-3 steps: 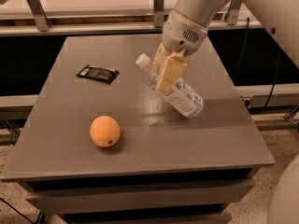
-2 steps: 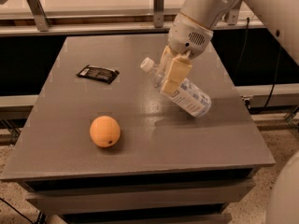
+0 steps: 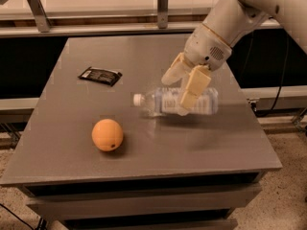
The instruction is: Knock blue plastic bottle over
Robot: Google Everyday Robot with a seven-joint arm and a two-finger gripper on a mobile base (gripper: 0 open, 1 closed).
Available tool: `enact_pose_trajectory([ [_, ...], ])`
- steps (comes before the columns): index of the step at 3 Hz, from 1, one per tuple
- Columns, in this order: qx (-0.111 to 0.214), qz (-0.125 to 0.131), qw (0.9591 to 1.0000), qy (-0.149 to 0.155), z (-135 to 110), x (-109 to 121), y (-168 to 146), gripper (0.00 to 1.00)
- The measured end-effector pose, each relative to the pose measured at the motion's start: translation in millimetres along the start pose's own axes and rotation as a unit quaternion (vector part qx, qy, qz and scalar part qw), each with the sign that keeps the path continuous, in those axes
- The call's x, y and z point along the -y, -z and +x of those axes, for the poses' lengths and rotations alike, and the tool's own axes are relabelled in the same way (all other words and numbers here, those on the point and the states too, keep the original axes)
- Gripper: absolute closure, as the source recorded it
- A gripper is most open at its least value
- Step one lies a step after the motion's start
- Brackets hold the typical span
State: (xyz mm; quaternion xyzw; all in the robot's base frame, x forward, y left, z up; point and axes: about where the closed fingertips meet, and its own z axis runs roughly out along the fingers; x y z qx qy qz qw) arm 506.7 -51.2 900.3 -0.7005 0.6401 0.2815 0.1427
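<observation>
The blue plastic bottle (image 3: pixel 165 103) lies on its side near the middle of the grey table (image 3: pixel 201 143). Its white cap points left and its pale label faces up. My gripper (image 3: pixel 182 85) hangs just above and in front of the bottle's middle. Its cream fingers (image 3: pixel 194 86) are spread apart, with nothing held between them. The right finger overlaps the bottle's body in this view. An orange (image 3: pixel 107 134) sits at the front left of the table, apart from the bottle.
A dark flat snack packet (image 3: pixel 100 75) lies at the table's back left. A rail with metal posts (image 3: pixel 162 4) runs behind the table. The table's right edge is close to the bottle's base.
The bottle went from leaning under my gripper to lying flat on its side, cap to the left. My gripper has shifted right.
</observation>
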Motion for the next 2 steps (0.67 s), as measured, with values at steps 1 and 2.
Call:
enact_pose_trajectory([
  [1, 0.027, 0.015, 0.9995, 0.006, -8.0, 3.6, 2.5, 0.00],
  [2, 0.027, 0.015, 0.9995, 0.007, -8.0, 3.6, 2.5, 0.00],
])
